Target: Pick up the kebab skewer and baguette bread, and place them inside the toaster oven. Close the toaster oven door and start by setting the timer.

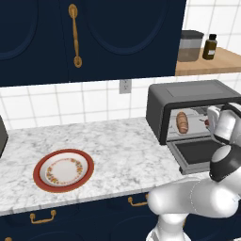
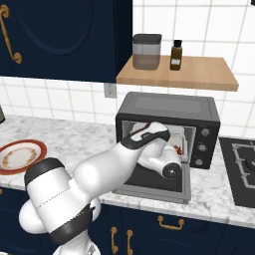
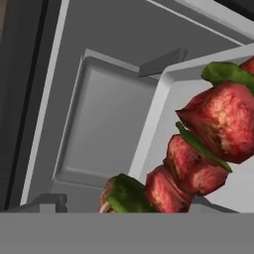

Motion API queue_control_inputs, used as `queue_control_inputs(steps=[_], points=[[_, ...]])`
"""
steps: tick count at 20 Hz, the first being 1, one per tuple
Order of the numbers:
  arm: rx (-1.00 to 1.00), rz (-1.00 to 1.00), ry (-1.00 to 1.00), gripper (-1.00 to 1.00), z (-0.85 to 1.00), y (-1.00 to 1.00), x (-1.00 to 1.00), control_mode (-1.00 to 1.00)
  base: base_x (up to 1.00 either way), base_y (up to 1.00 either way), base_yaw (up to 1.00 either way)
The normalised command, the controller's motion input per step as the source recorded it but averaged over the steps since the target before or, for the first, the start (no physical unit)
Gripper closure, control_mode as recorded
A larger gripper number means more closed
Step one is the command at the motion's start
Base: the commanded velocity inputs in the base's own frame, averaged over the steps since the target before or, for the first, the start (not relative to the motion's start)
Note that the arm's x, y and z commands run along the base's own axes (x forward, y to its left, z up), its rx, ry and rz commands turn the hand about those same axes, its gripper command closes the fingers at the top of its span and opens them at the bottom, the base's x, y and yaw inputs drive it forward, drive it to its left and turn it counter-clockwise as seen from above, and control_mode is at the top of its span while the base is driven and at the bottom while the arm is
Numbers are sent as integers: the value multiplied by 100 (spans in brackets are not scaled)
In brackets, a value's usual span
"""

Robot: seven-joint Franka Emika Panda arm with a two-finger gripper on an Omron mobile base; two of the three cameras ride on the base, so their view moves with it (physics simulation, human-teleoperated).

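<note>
The dark grey toaster oven stands on the counter with its door dropped flat in front. The golden baguette bread lies inside at the left of the cavity. My arm reaches into the opening, and my gripper is inside, to the right of the bread. It is beside the kebab skewer, whose red meat chunks and green pieces lie close before the hand camera, above the grey oven floor. A bit of the kebab skewer shows beside the hand. My fingertips are hidden.
A red-rimmed plate sits on the marble counter at the left. A wooden shelf above the oven carries a jar and a brown bottle. A stove top lies right of the oven, whose knobs face front.
</note>
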Motion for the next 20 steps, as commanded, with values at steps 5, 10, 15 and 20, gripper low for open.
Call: queue_control_inputs(steps=[5, 10, 15, 20], points=[[0, 0, 13, -100, 6, 0, -12, -100, 0, 0, 0], [0, 0, 11, -100, 0, 0, -15, -100, 0, 0, 0], [0, 0, 5, -100, 26, -3, -16, -100, 0, 0, 0], [0, 0, 0, -100, 46, 0, -10, -100, 0, 0, 0]])
